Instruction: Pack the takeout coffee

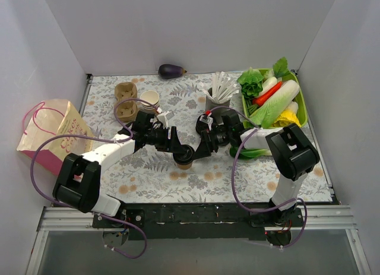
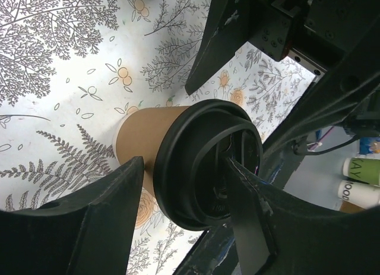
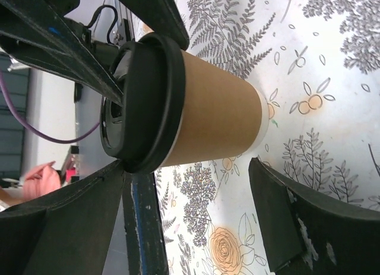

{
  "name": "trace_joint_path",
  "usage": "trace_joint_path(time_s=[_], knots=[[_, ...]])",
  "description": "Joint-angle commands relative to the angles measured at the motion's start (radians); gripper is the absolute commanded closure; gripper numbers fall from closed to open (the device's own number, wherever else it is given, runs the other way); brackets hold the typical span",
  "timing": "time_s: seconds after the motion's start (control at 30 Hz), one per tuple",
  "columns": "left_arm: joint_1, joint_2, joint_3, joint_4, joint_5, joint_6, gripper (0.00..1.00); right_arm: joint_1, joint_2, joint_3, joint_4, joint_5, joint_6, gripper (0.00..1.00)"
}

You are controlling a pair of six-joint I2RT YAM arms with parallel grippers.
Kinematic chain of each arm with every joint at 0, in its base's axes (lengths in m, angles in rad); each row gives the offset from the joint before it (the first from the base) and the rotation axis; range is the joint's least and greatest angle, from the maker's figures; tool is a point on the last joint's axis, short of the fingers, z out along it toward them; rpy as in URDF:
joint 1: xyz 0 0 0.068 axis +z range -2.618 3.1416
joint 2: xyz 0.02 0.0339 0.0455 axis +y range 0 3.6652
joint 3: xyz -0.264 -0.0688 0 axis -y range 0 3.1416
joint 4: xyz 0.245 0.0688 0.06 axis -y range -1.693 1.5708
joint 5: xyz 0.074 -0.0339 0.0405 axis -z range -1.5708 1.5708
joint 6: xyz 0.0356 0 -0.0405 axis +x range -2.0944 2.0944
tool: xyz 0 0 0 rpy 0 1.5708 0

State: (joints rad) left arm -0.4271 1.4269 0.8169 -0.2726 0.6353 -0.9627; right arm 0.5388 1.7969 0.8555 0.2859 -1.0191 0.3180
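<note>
Left pincer [image 2: 184, 168] grips the small kraft-brown paper cup [image 2: 142, 138] at its round black plastic lid [image 2: 196, 162]. The cup stands upright mid floral-patterned desk [image 1: 267, 174]. Right pincer [image 3: 189, 167] is open, straddling the cup without clamping it.

Left arm [image 1: 113, 147]: white tubular link, black wrist, boxy black left joint housing [image 1: 77, 183] at 8 o'clock of top view.
Right arm [image 1: 286, 189]: same white link, boxy black right joint housing [image 1: 292, 150] at 4 o'clock.
Thin purple left cable [image 1: 35, 162] loops wide off left arm; thin purple right cable [image 1: 236, 174] loops off right arm.
Black metal base rail [image 1: 202, 215] at 6 o'clock.
Small white label [image 1: 206, 116] with red mark on right wrist.
Left gripper [image 2: 184, 168]: matte black tapered left fingers [image 2: 101, 227], blue smear at 10 o'clock of right wrist view.
Right gripper [image 3: 190, 165]: matte black right fingers [image 3: 309, 227], white scuffs at 5 o'clock of right wrist view.
</note>
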Motion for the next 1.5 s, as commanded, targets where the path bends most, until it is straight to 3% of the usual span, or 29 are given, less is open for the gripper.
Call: trace_joint_path(time_s=[0.0, 0.37, 0.5, 0.67, 0.77, 0.87, 0.9, 0.93, 1.47], knots=[[0.019, 0.056, -0.038, -0.031, -0.017, -0.008, 0.46, -0.037, 0.065, -0.013, -0.02, 0.114, 0.026, 0.11], [0.025, 0.099, -0.067, -0.001, 0.009, -0.054, 0.46, -0.04, 0.128, 0.014, -0.09, 0.165, 0.032, 0.13], [0.033, 0.101, -0.048, 0.003, 0.041, -0.041, 0.46, -0.04, 0.084, 0.022, -0.061, 0.137, 0.02, 0.13], [0.036, 0.047, -0.03, 0.102, 0.249, -0.04, 0.42, -0.033, -0.028, 0.002, 0.013, 0.084, 0.02, 0.04], [0.037, 0.0, -0.056, 0.191, 0.296, -0.103, 0.39, -0.03, -0.082, -0.003, 0.021, 0.074, 0.021, 0.02], [0.044, -0.011, -0.073, 0.187, 0.287, -0.134, 0.37, -0.026, -0.1, -0.001, 0.001, 0.07, 0.007, 0.02], [0.045, -0.017, -0.076, 0.178, 0.268, -0.133, 0.28, -0.028, -0.105, 0.002, -0.005, 0.071, 0.004, 0.02], [0.047, -0.02, -0.076, 0.164, 0.256, -0.116, 0.27, -0.026, -0.105, 0.002, -0.008, 0.074, 0.0, 0.02], [0.05, 0.007, -0.007, 0.112, 0.193, -0.094, 0.29, -0.057, -0.171, 0.007, -0.157, 0.209, -0.128, 0.02]])
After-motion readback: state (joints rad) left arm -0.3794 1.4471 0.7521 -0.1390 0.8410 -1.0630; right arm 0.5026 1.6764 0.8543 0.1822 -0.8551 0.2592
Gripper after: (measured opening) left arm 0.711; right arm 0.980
